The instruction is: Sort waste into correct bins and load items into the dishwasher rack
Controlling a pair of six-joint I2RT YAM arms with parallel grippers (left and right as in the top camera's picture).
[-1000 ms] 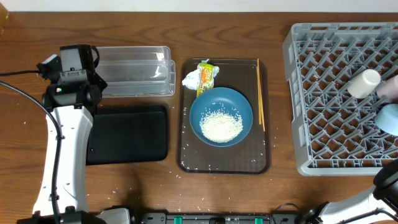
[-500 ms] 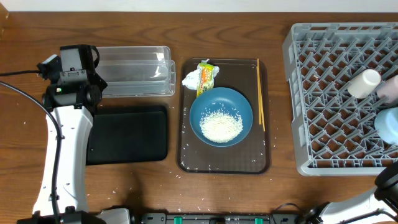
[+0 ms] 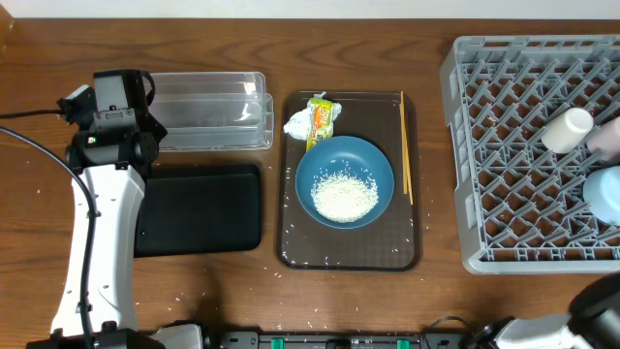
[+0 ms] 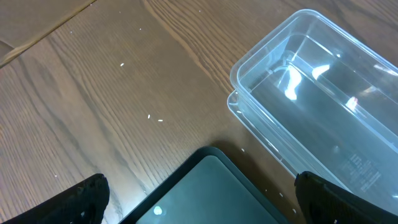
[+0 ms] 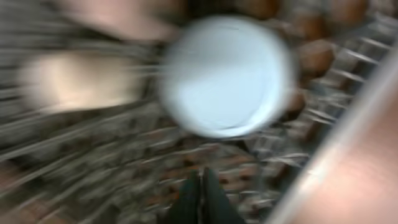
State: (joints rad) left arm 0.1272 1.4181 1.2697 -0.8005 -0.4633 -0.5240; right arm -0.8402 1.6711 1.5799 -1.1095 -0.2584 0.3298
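Holding a heap of loose white rice [image 3: 344,199], the large blue bowl [image 3: 329,160] sits in the middle of the brown serving tray [image 3: 291,247]. Behind the bowl on that tray, the crumpled white tissue [image 3: 294,123] and the yellow-green snack wrapper [image 3: 321,118] lie touching each other. The wrapper's print is too small to read. The chopsticks [image 3: 406,145] lie along the tray's right side, beside the bowl.

Left of the serving tray, the clear tub [image 3: 208,111] is empty; moulded lettering on its wall is unreadable in the left wrist view. The black tray [image 3: 203,208] lies just in front of the tub, also empty.

At far right, the grey dishwasher rack [image 3: 504,145] holds the white cup [image 3: 567,129], lying on its side, and the small light-blue bowl [image 3: 605,194] near its right edge.

The left tool [image 4: 202,205] hangs above the tub and black tray, its fingers spread with nothing between them. The right wrist view is blurred, but the right tool [image 5: 202,196] appears pressed together and empty over the rack. Stray grains dot the surface [image 3: 436,58].
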